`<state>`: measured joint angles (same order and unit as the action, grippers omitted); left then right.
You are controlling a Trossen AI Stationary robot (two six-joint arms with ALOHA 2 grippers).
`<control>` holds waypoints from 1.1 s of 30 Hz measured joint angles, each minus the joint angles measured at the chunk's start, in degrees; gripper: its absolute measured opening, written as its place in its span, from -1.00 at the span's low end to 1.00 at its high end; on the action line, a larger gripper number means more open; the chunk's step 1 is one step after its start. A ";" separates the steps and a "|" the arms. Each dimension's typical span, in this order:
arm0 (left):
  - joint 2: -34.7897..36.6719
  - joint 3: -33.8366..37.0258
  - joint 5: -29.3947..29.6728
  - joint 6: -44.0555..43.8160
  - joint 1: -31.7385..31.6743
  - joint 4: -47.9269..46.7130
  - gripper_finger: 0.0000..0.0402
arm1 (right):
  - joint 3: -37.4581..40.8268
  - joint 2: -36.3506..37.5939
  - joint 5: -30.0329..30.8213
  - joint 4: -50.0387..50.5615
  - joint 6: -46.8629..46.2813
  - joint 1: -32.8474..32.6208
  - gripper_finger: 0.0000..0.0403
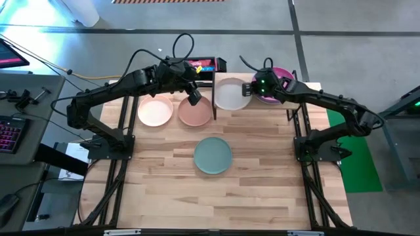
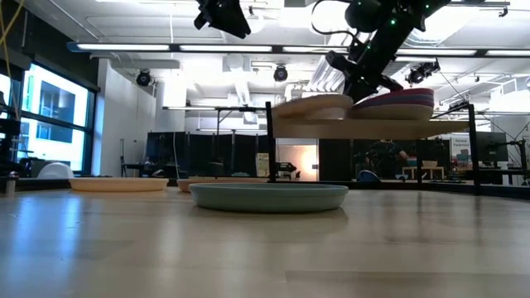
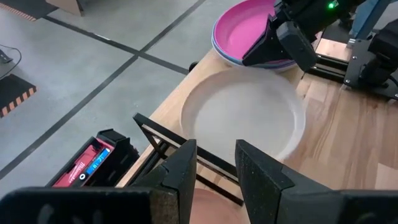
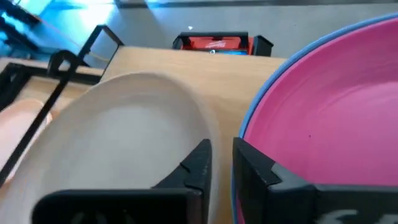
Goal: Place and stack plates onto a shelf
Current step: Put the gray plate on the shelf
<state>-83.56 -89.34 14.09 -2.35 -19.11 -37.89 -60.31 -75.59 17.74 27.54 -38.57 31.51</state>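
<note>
Right fingers (image 4: 217, 168) straddle cream plate's rim.

Plates in view: six, counted across the high and wrist views.
Plates on the desk: three, namely one pale pink plate (image 1: 155, 110), one terracotta plate (image 1: 195, 112) and one teal-green plate (image 1: 212, 155).
Plates on the shelf: three, namely one cream plate (image 1: 232, 93) lying alone, and a stack with one magenta plate (image 3: 245, 31) on top of one blue plate (image 4: 249, 134); any plates lower in that stack cannot be counted.
Shelves: one shelf (image 2: 364, 128).
Desks: one desk (image 1: 262, 183).
Robot arms: two.
Red-and-black boxes beyond the desk: one red-and-black box (image 1: 205, 64).
</note>
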 joint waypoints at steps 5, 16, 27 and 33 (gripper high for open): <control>-0.01 0.00 0.00 0.00 0.00 0.00 -0.49 | 0.00 0.00 0.92 -2.76 -0.02 0.00 -0.67; -0.01 0.00 0.15 1.12 0.00 -0.72 -0.49 | 0.00 2.90 -13.14 -5.79 1.09 -1.69 -0.67; -0.01 0.00 4.91 3.93 -0.36 -3.21 -0.49 | -0.07 3.83 -26.63 -5.39 -0.48 -12.69 -0.67; -0.01 0.00 4.98 4.09 -1.32 -3.38 -0.49 | -0.07 1.51 -21.97 -5.01 -2.10 -16.88 -0.67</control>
<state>-83.57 -89.34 19.07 1.74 -20.43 -41.27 -60.38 -74.08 -4.24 22.52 -40.67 14.63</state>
